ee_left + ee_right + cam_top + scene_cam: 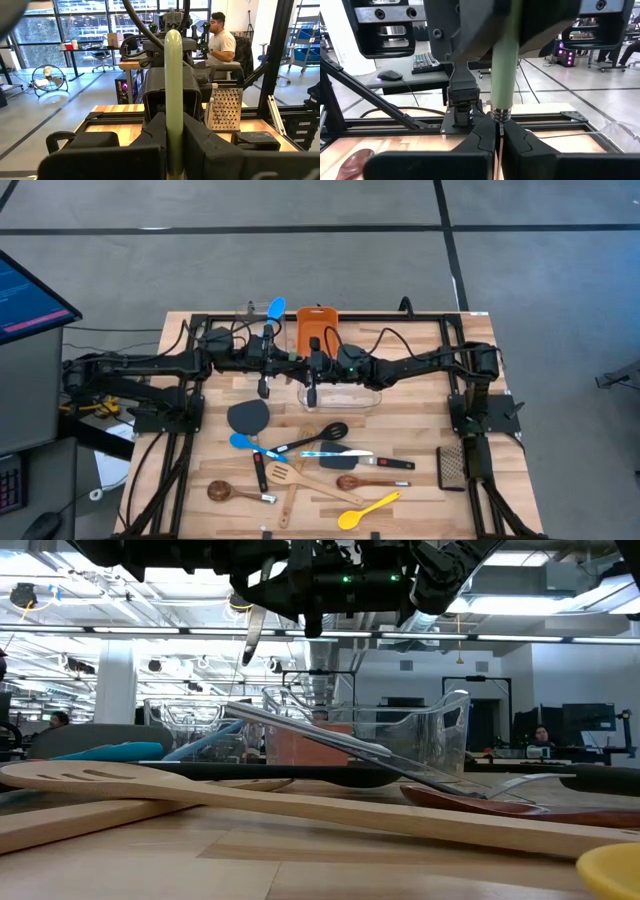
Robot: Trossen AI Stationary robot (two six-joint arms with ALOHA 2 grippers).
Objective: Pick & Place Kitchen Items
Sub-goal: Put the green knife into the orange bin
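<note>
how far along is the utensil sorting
Done: one blue spoon seems to stand in the rear clear tub. In hand: left gripper has fingers shut on a pale green handle and right gripper on the thin metal part below it, apparently a handover. Left: about ten utensils on the table, including the yellow spoon.

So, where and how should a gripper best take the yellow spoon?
Probably mid-handle, from straight above, with the fingers across the handle. The yellow spoon lies flat with nothing on top of it, and its handle is slim and straight, unlike the wide bowl.
</note>
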